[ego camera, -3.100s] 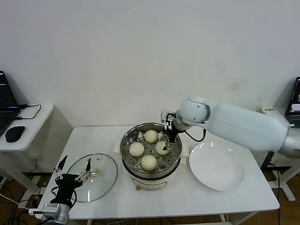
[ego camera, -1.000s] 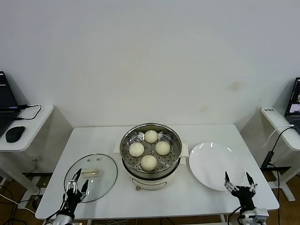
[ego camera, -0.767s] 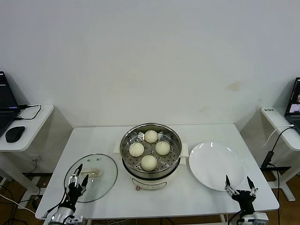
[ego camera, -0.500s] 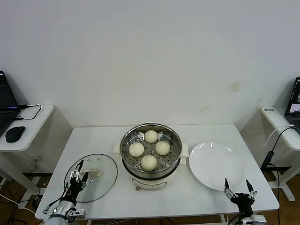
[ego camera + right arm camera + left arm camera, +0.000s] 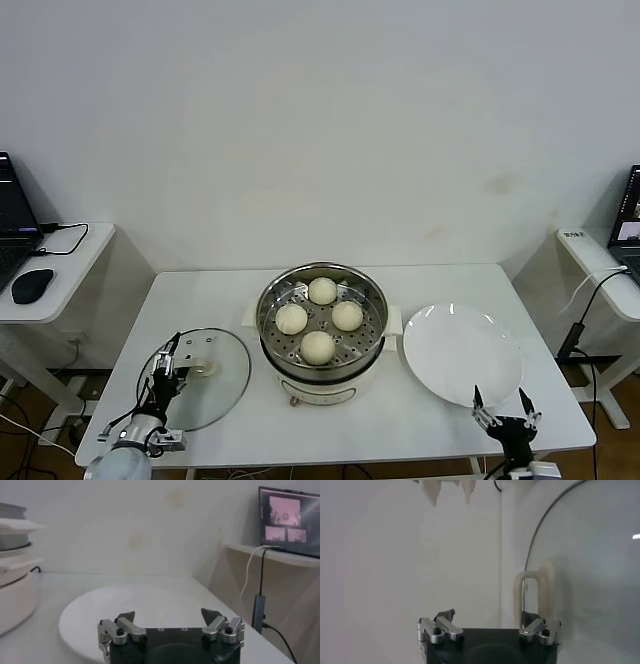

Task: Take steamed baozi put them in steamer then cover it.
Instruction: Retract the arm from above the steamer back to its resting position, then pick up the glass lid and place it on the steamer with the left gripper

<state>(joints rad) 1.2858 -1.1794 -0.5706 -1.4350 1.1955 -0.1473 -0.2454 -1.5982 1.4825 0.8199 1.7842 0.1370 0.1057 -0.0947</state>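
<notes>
The steamer [image 5: 322, 362], a steel basket on a cream pot, stands mid-table with several baozi [image 5: 318, 346] inside and no cover on it. The clear glass lid [image 5: 215, 395] lies flat on the table to its left. My left gripper [image 5: 165, 372] hovers open over the lid's near-left part. In the left wrist view this gripper [image 5: 487, 617] has one finger beside the lid's cream handle [image 5: 532, 592], not touching it. My right gripper [image 5: 498, 405] is open and empty, low at the table's front right edge. The right wrist view shows the right gripper [image 5: 170, 615] at the plate's near rim.
A white plate [image 5: 462, 353] lies right of the steamer, seen also as the plate [image 5: 125, 610] before the right gripper. Side desks with a laptop and a mouse [image 5: 32, 285] flank the table. A cable [image 5: 252, 575] hangs at the right desk.
The right arm has left the steamer and now sits low at the front right. The left gripper has crept forward over the lid toward its handle. The baozi have not moved.
</notes>
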